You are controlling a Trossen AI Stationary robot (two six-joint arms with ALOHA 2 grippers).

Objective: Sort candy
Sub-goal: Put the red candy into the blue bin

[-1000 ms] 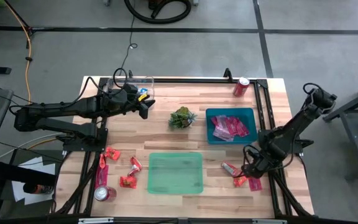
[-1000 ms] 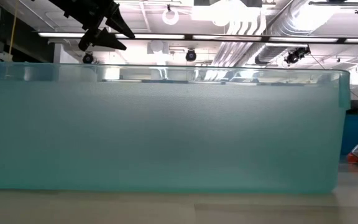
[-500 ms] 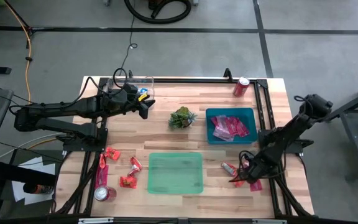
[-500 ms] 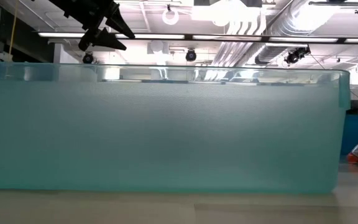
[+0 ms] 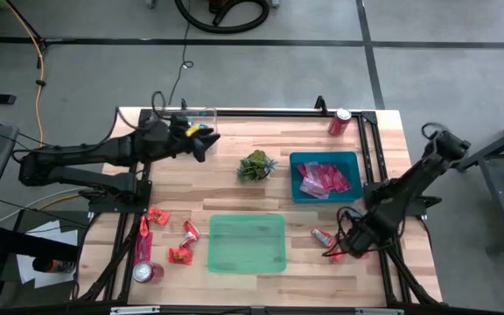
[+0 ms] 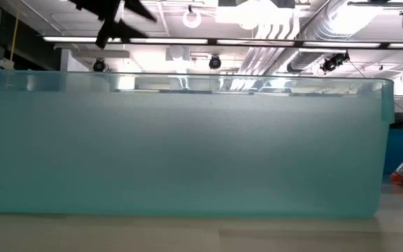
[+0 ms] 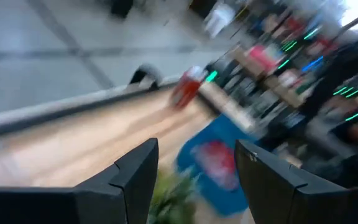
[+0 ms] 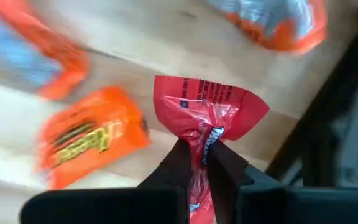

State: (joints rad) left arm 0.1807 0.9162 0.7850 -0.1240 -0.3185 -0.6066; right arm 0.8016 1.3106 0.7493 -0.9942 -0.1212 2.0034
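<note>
My right gripper is over the table's near right corner, pointing down and shut on a pink candy. Orange candies lie flat on the wood just below it, and another orange one shows nearby. More pink candy lies in the blue tray. Several red-orange candies lie on the near left of the table. My left gripper hangs open, high over the far left, with nothing between its fingers. My right gripper pinches the pink candy between its two fingers at the wrapper's gathered waist. The fingers come from above, pointing down. The crimped end fans out past the fingertips. The wood behind is blurred while the candy is sharp.
A green tray sits at the near middle and fills the low view as a translucent wall. A small plant stands mid-table. Soda cans stand at the far right and near left. Black rails line the edges.
My right gripper has dipped toward the candies by the near right rail and come back up a little. The pink candy that lay there on the wood no longer shows on the table. My left gripper has risen and tipped upward.
</note>
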